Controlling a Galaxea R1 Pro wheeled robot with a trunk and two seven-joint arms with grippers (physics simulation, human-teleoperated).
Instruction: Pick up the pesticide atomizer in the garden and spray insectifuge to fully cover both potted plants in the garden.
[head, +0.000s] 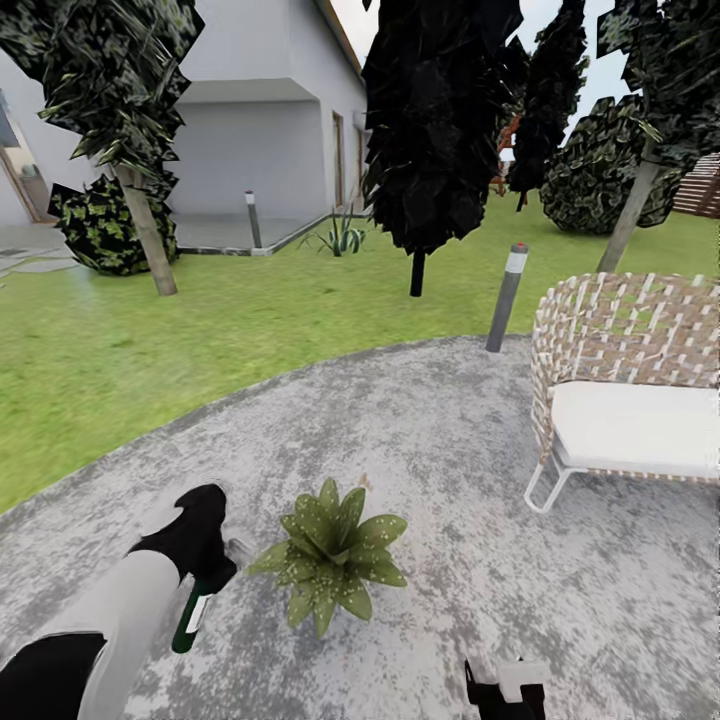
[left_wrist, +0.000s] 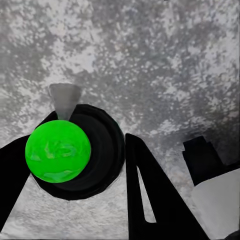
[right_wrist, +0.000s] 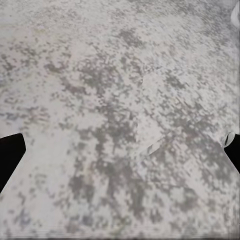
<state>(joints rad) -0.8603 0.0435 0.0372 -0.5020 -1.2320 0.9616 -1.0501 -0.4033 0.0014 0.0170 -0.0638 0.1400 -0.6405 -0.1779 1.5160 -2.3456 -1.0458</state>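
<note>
The pesticide atomizer (head: 190, 618) is held tight in the left tool (head: 205, 580), at the lower left of the frame, just beside the potted plant (head: 330, 555) on the grey paving (head: 450, 450). The right tool (head: 508, 690) is seen at the bottom edge; it is wide open.

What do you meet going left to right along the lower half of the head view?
Left arm → sprayer bottle in the left gripper → potted plant → right gripper at the picture's lower edge → wicker bench.
</note>
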